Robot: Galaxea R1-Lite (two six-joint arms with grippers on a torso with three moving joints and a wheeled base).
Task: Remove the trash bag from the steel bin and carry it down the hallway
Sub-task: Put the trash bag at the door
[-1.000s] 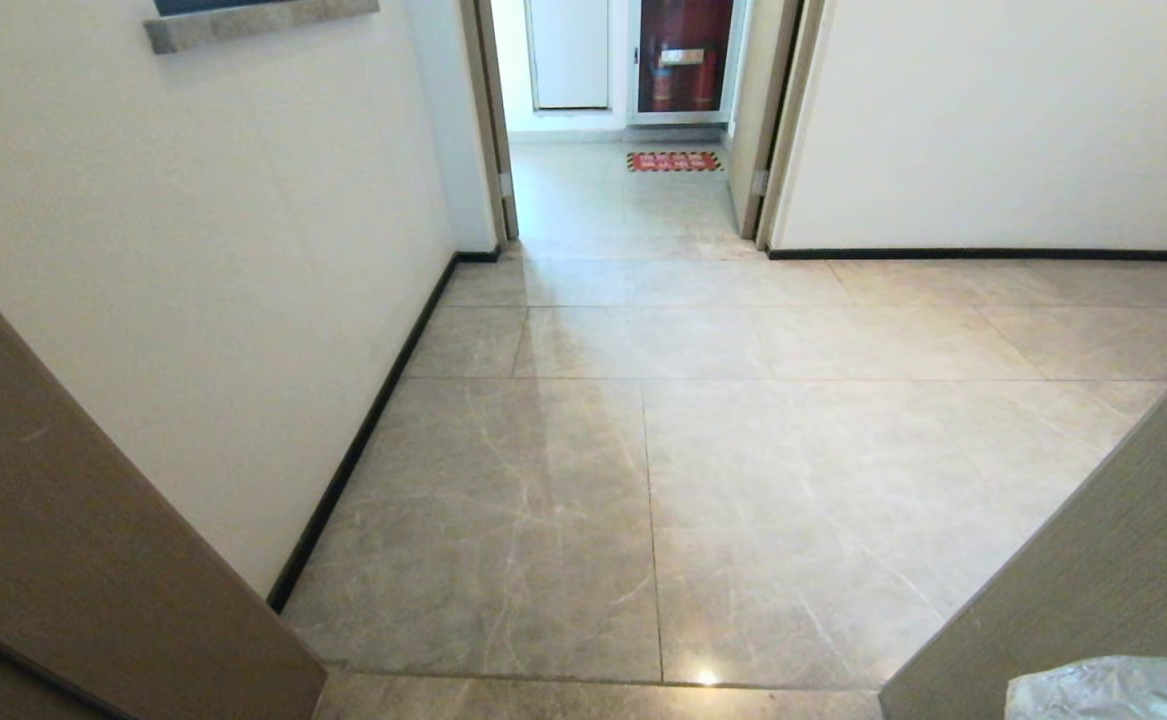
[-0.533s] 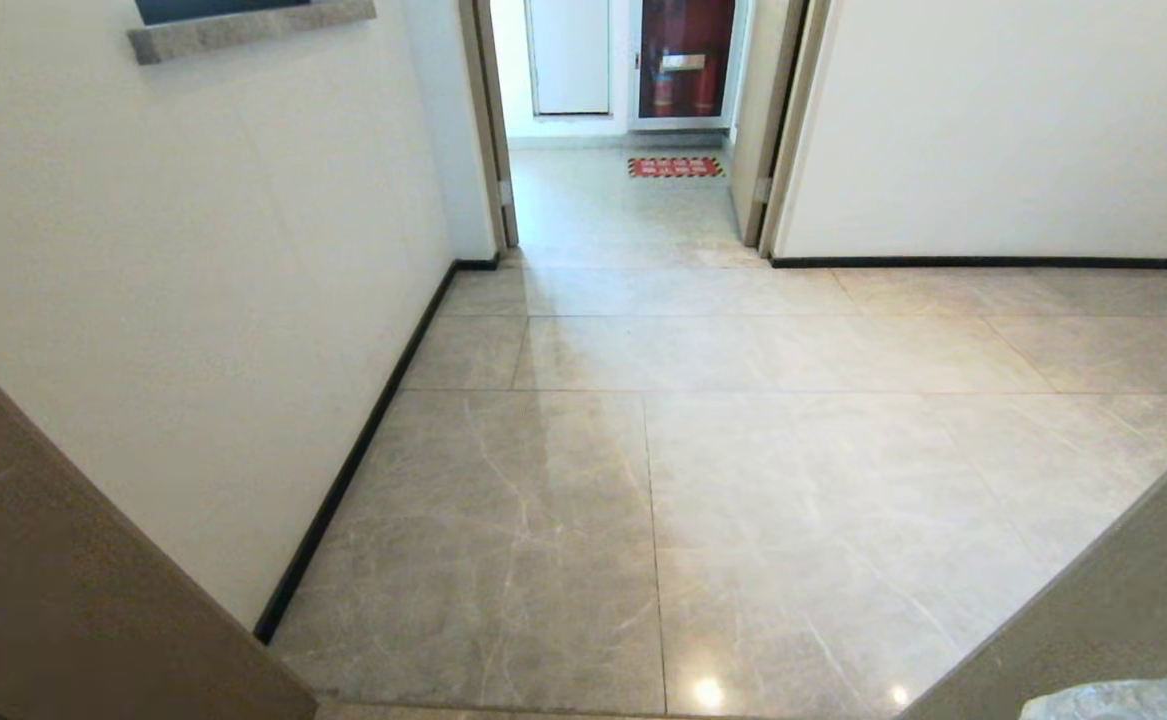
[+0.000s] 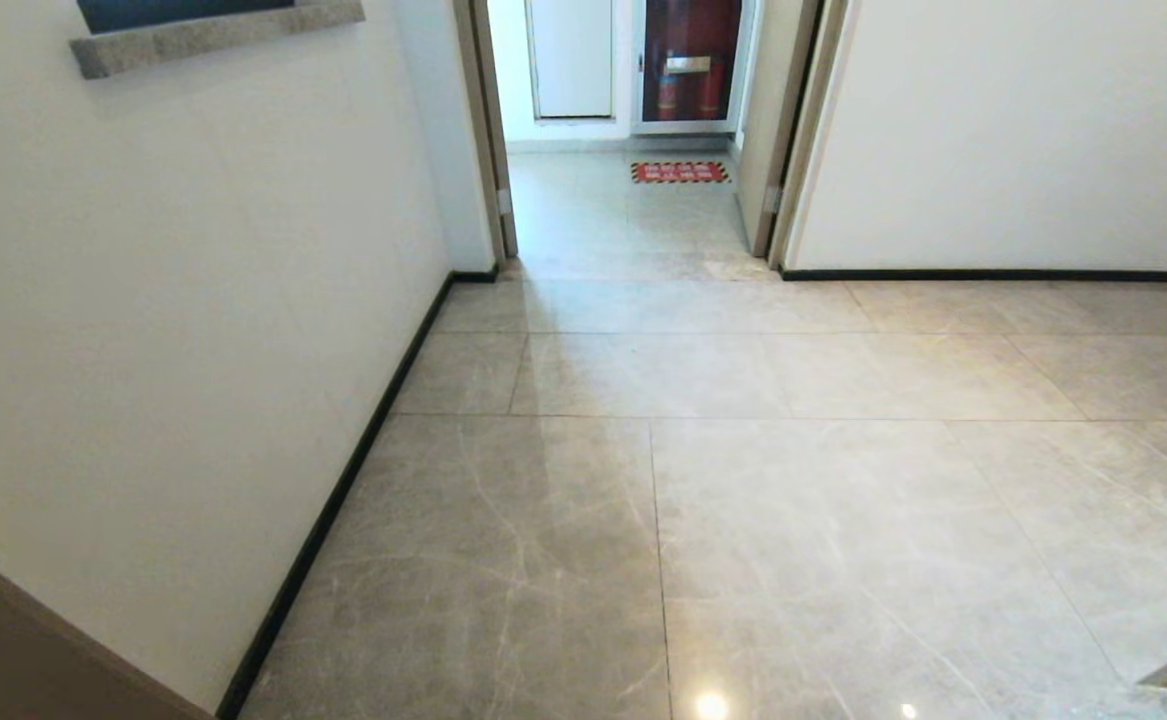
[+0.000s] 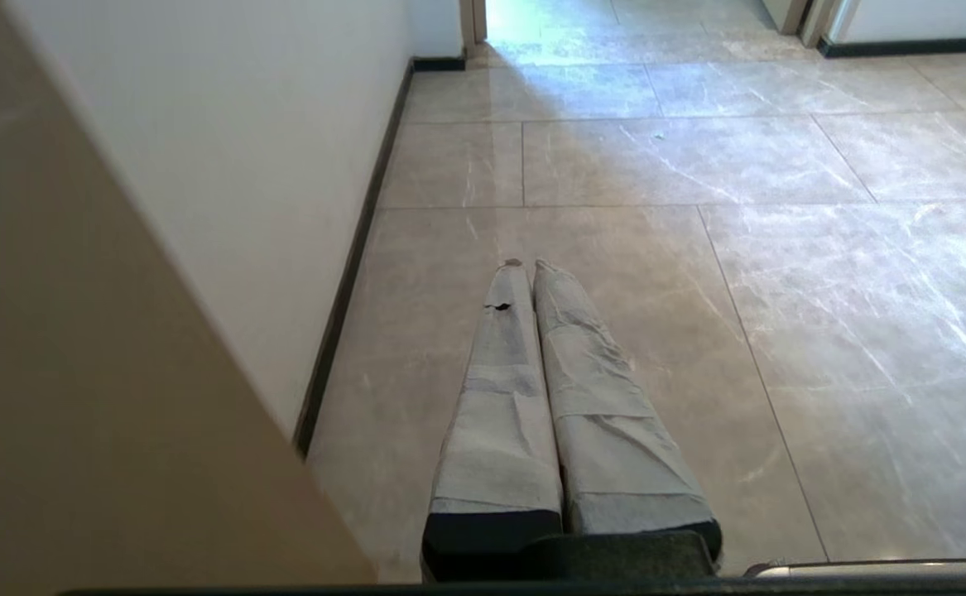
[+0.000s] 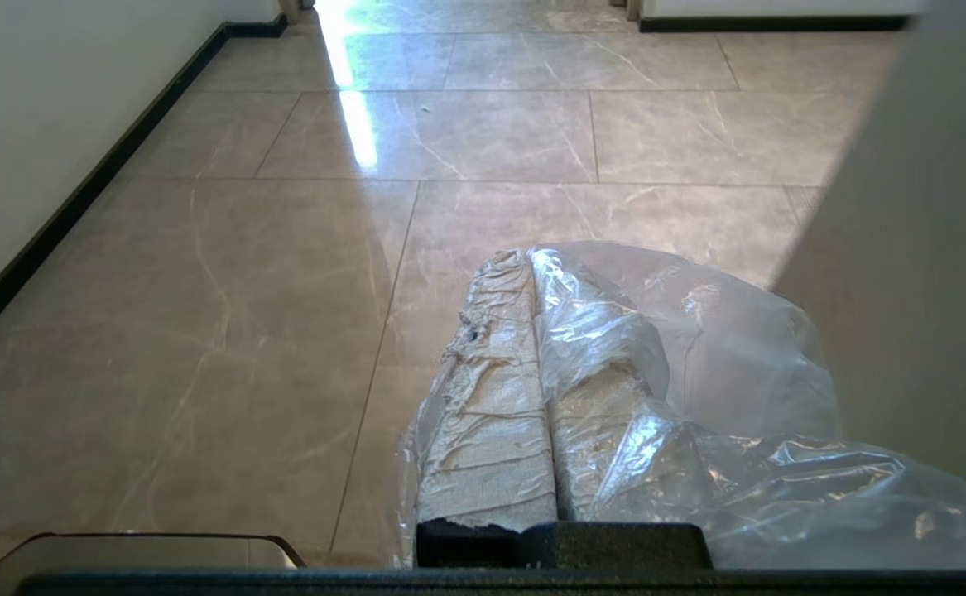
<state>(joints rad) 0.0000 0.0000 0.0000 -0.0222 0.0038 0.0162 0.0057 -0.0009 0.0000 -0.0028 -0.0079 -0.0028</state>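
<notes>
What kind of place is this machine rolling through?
Most likely an indoor hallway of a flat or office: large grey-beige stone floor tiles, plain pale walls with black skirting, and a brown-framed doorway ahead leading to a red striped floor mat.

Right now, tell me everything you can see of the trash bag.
The trash bag is thin, crinkled, translucent plastic, showing in the right wrist view and barely at the head view's bottom right corner. A fold is pinched between the shut jaws of the right gripper, whose fingers are wrapped in pale tape. The rest drapes over one finger and billows beside it, above the tiled floor. No contents show. Nothing else is seen touching it.
</notes>
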